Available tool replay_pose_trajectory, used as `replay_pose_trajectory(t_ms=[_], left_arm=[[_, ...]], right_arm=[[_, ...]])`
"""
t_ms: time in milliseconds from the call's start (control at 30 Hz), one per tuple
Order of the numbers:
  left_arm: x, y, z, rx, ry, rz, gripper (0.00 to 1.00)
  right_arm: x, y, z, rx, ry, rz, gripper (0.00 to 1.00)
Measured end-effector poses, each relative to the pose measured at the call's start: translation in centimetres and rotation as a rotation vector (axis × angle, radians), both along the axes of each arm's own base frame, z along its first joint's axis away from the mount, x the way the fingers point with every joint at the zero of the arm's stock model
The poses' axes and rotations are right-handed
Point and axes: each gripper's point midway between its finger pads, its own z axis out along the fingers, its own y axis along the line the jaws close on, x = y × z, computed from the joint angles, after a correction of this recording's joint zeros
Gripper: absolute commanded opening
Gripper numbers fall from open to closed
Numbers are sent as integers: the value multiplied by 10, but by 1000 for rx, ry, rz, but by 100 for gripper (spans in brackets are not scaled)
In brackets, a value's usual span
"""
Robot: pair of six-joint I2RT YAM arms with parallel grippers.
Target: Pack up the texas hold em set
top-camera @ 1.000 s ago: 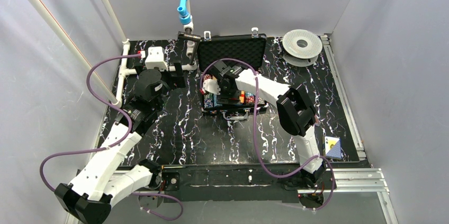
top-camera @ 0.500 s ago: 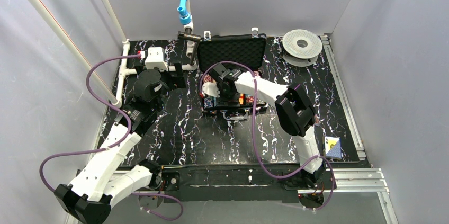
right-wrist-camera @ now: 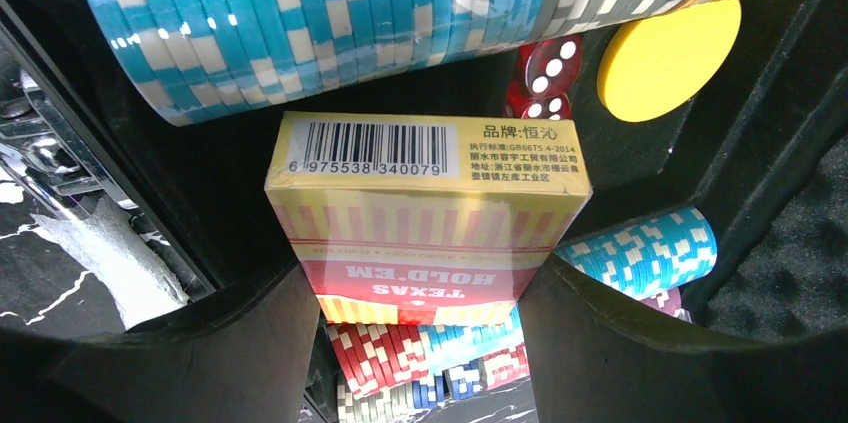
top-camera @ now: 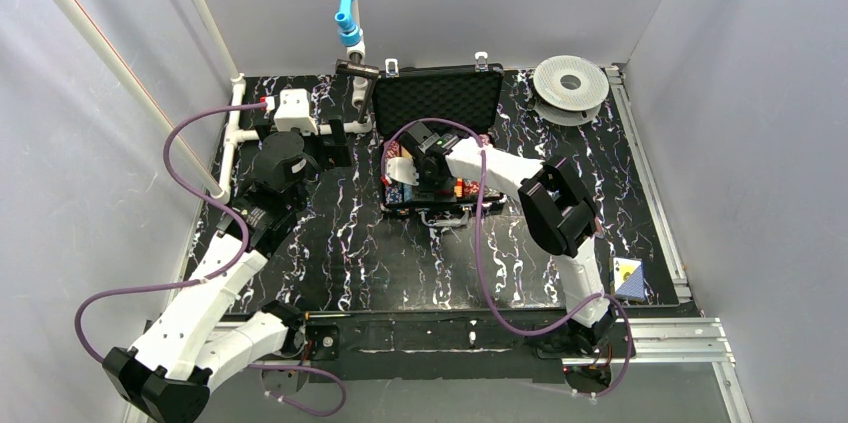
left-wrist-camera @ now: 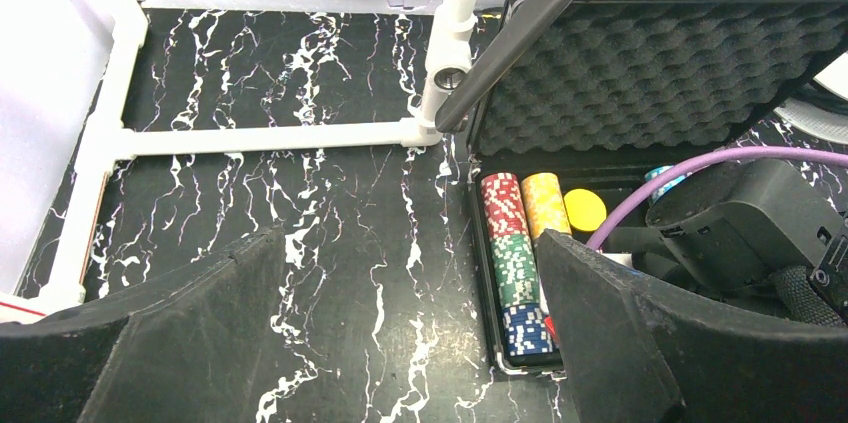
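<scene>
The black briefcase (top-camera: pixel 440 103) lies open at the back middle, its foam lid (left-wrist-camera: pixel 640 73) raised. Its tray holds red (left-wrist-camera: pixel 503 205), green (left-wrist-camera: pixel 515 268) and blue chips (left-wrist-camera: pixel 527 331), a yellow disc (left-wrist-camera: pixel 585 210), light blue chip rows (right-wrist-camera: pixel 350 3) and red dice (right-wrist-camera: pixel 548 63). My right gripper (right-wrist-camera: pixel 425 293) is inside the tray (top-camera: pixel 405 169), shut on a yellow and red "Texas Hold'em" card deck (right-wrist-camera: pixel 425 203) held on end over the chips. My left gripper (left-wrist-camera: pixel 400 263) is open and empty over the table, just left of the case (top-camera: pixel 330 143).
A white pipe frame (left-wrist-camera: pixel 270 138) and a grey clamp arm (left-wrist-camera: pixel 500 33) stand left of the lid. A round white-grey spool (top-camera: pixel 570 88) sits at the back right. A blue card deck (top-camera: pixel 629 279) lies near the front right rail.
My right gripper has shifted slightly within the case tray, still holding the card deck. The left arm has not moved.
</scene>
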Motion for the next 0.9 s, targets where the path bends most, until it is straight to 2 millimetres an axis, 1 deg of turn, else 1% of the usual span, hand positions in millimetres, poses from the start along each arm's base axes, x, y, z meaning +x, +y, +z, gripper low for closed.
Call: replay_pose_trajectory(t_ms=[100, 167, 200, 333, 400, 467, 500, 533, 567, 600, 667, 733, 900], left_arm=[[0, 0, 0, 0, 0, 0, 98], [0, 0, 0, 0, 0, 0, 98], [0, 0, 0, 0, 0, 0, 98], [0, -1, 0, -1, 0, -3, 98], [0, -1, 0, -1, 0, -3, 98], [0, -1, 0, -1, 0, -3, 98], [0, -1, 0, -1, 0, -4, 98], [0, -1, 0, -1, 0, -4, 98], [0, -1, 0, -1, 0, -4, 98], [0, -1, 0, -1, 0, -5, 98], [0, -1, 0, -2, 1, -7, 98], [0, -2, 0, -2, 1, -10, 98], [0, -3, 0, -3, 2, -14, 98]], right_arm=[[0, 0, 0, 3, 3, 3, 18], [0, 0, 0, 4, 5, 5, 23], [0, 0, 0, 6, 6, 6, 27], [0, 0, 0, 9, 8, 8, 29], [-1, 0, 1, 14, 9, 10, 37], [-2, 0, 3, 19, 9, 13, 41], [-3, 0, 4, 23, 10, 14, 46], [-3, 1, 6, 28, 11, 15, 48], [-3, 2, 6, 32, 13, 16, 59], [-4, 2, 7, 37, 15, 18, 63], [-5, 3, 8, 44, 19, 21, 66], [-5, 4, 8, 46, 20, 22, 66], [-5, 4, 8, 46, 21, 22, 75]])
